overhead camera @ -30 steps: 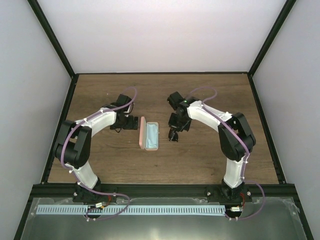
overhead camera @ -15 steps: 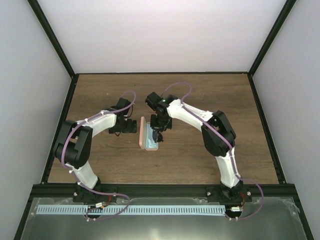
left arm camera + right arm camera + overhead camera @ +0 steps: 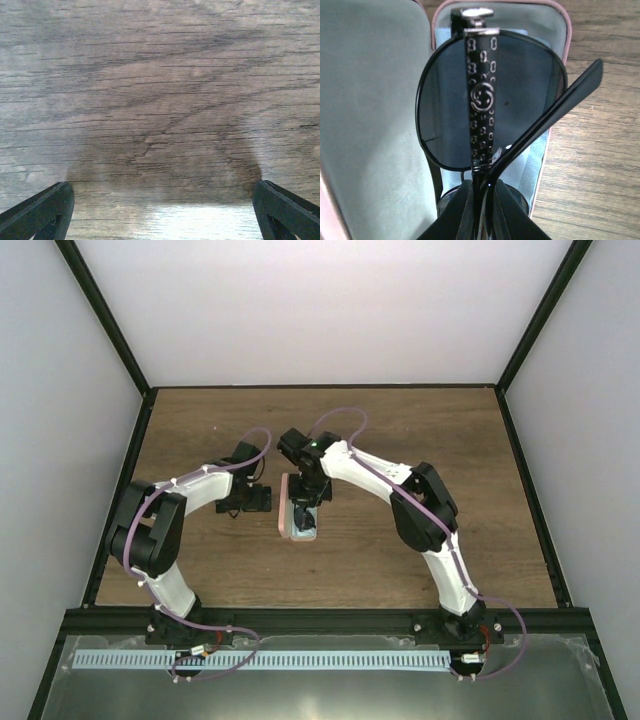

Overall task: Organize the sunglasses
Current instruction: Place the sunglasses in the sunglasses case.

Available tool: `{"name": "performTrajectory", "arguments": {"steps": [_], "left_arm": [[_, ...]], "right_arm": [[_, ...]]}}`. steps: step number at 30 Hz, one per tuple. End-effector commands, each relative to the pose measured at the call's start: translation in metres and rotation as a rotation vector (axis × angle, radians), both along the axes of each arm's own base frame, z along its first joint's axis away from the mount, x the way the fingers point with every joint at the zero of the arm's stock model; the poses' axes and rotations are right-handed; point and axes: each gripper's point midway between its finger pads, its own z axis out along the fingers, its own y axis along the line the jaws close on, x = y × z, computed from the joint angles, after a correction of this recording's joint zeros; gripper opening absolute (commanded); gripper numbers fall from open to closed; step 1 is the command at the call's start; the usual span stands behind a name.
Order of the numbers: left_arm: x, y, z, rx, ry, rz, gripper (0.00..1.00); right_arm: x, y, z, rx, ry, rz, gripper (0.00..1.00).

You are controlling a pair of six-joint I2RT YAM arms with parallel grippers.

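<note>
My right gripper (image 3: 485, 192) is shut on the black sunglasses (image 3: 490, 115), pinching the folded temple arms. It holds them right over the open salmon-pink case (image 3: 559, 30), whose grey lid lining (image 3: 370, 110) fills the left of the right wrist view. A light blue cloth (image 3: 537, 160) lies in the case under the dark lens. In the top view the right gripper (image 3: 305, 502) sits over the case (image 3: 300, 530). My left gripper (image 3: 262, 499) is open and empty just left of the case; its wrist view shows only bare wood between the fingertips (image 3: 42, 210).
The wooden table (image 3: 400, 440) is bounded by black frame posts and white walls. Both arms reach in toward the table's middle. A metal tray edge with a white ruler strip (image 3: 260, 660) lies at the near side.
My right gripper has swung left with the sunglasses, from right of the case to directly over it. My left gripper has stayed beside the case.
</note>
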Motion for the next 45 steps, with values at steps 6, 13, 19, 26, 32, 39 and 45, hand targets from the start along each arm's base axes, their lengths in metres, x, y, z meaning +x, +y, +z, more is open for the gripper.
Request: {"name": "performTrajectory", "arguments": {"steps": [6,13,19,26,32,39,45], "left_arm": [[0.005,-0.002,0.005,-0.010,-0.028,-0.006,1.00],[0.002,0.000,0.002,-0.001,-0.019,-0.010,1.00],[0.000,0.001,0.000,0.001,-0.013,-0.010,1.00],[0.001,0.000,-0.002,-0.005,-0.010,-0.007,1.00],[0.003,-0.001,-0.002,-0.007,-0.009,-0.005,1.00],[0.003,-0.003,-0.003,-0.013,-0.008,-0.008,1.00],[0.002,-0.003,-0.005,-0.014,0.001,-0.005,1.00]], "right_arm": [[-0.014,0.003,-0.019,-0.017,0.054,0.040,0.09],[-0.020,0.002,-0.033,-0.021,0.084,0.053,0.09],[-0.017,0.006,-0.032,-0.001,0.073,0.064,0.16],[-0.013,0.005,-0.017,0.007,0.031,0.078,0.32],[-0.020,-0.006,0.002,0.013,-0.007,0.094,0.40],[-0.042,-0.022,0.003,0.062,0.005,0.088,0.31],[-0.051,-0.018,-0.005,0.097,0.041,0.106,0.08]]}}
